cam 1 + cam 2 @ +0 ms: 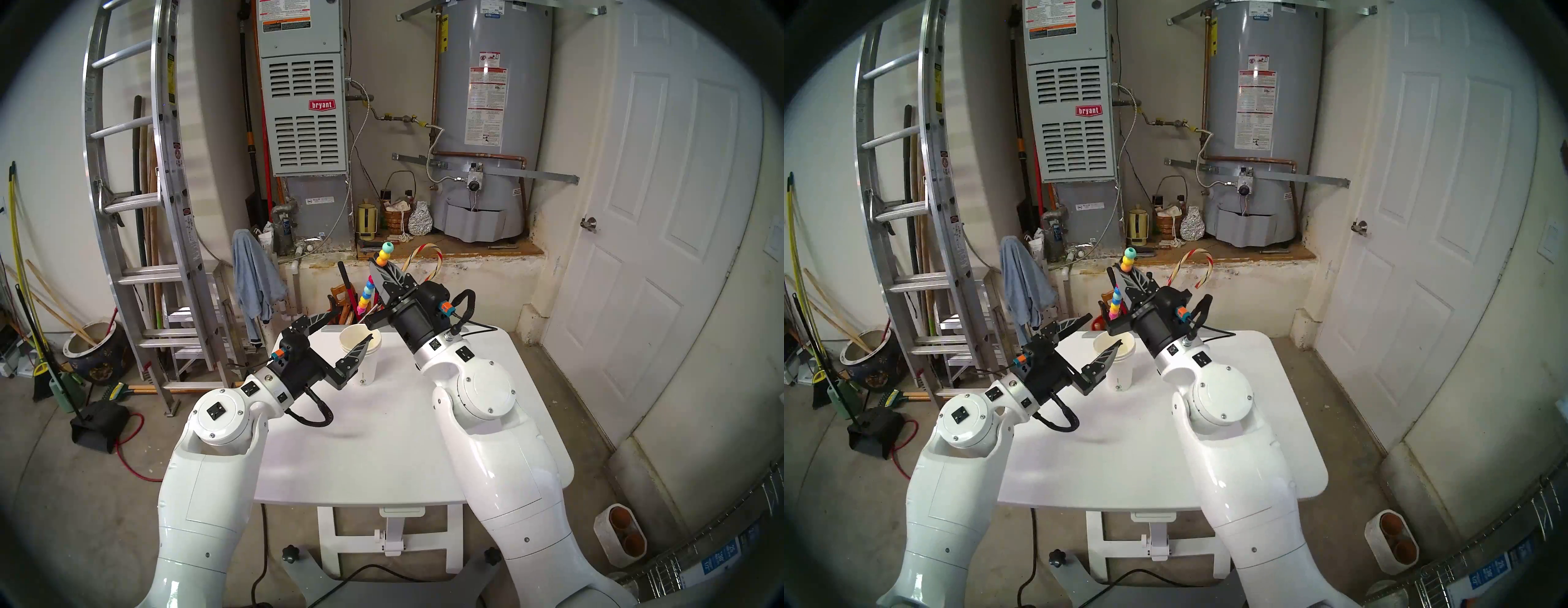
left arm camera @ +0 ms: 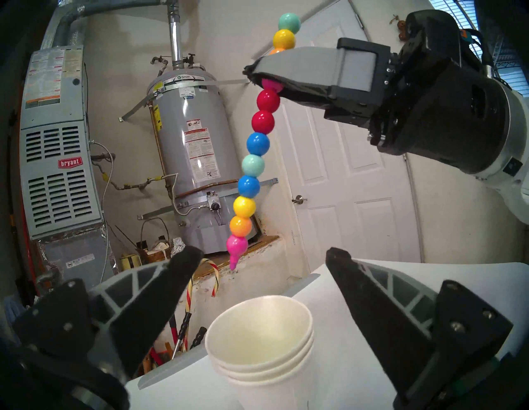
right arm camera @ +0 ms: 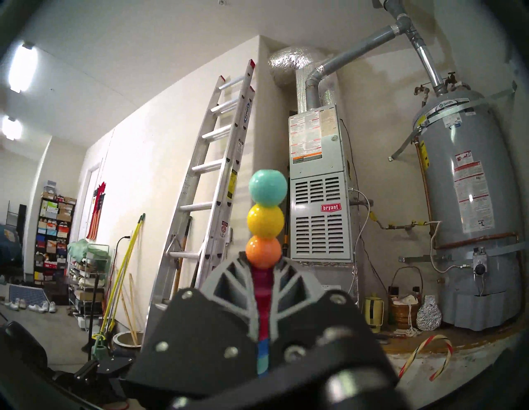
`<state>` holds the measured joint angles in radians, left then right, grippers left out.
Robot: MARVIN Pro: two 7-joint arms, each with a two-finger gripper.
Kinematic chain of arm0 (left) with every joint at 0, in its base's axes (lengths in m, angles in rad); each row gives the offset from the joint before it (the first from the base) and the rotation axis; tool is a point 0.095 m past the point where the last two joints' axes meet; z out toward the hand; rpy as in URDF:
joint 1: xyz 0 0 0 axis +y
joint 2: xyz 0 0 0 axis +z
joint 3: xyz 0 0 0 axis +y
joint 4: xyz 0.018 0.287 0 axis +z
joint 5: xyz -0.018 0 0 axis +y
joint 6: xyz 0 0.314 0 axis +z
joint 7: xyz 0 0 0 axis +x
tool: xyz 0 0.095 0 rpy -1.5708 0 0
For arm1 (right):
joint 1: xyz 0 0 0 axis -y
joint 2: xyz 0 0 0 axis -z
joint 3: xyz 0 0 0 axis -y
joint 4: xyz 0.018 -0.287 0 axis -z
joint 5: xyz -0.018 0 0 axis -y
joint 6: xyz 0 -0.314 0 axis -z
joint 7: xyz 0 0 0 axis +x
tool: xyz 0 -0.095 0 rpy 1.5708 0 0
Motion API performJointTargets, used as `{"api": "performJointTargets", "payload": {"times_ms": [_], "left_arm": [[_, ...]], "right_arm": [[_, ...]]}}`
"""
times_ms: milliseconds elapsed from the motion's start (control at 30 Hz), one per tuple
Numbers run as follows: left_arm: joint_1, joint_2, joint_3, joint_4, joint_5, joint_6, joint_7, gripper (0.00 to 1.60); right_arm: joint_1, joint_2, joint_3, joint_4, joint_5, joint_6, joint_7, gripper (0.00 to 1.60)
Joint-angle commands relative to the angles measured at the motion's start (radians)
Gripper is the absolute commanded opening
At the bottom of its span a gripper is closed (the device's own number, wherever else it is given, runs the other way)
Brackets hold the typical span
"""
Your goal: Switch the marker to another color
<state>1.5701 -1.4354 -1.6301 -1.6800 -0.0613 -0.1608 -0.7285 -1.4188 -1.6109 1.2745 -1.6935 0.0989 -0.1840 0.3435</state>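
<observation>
Left wrist view: marker (image 2: 259, 143) pinched upright near its top by clenched right gripper (image 2: 264, 78), pink tip hanging above spread-wide left gripper (image 2: 262, 257) fingers. Likely light, rigid but jointed; glossy beads probably slippery, so best gripped at lowest segment. Stacked paper cups (image 2: 259, 340) below.

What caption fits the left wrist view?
Right gripper holds the beaded marker upright above stacked paper cups and the open left gripper's fingers.
</observation>
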Motion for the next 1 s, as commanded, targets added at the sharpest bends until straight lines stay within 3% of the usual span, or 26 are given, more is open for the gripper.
{"api": "performJointTargets", "payload": {"times_ms": [0,300,800,867,967], "left_arm": [[-0.070,-0.021,0.024,0.016,0.039,-0.016,0.037,1.60],[-0.107,-0.031,0.028,0.033,0.055,-0.019,0.059,1.60],[-0.103,-0.035,0.035,0.001,0.047,-0.010,0.048,1.60],[-0.104,-0.035,0.036,0.002,0.048,-0.010,0.047,1.43],[-0.106,-0.036,0.037,0.003,0.052,-0.010,0.047,1.50]], "right_arm": [[0.015,-0.013,-0.005,-0.041,0.013,-0.012,0.003,0.00],[0.007,-0.006,-0.005,-0.032,0.016,-0.017,0.004,0.00],[0.017,-0.011,-0.009,0.006,0.015,-0.030,0.008,0.00],[0.017,-0.012,-0.010,0.009,0.012,-0.031,0.007,0.00],[0.017,-0.011,-0.009,0.012,0.014,-0.032,0.008,0.00]]}}
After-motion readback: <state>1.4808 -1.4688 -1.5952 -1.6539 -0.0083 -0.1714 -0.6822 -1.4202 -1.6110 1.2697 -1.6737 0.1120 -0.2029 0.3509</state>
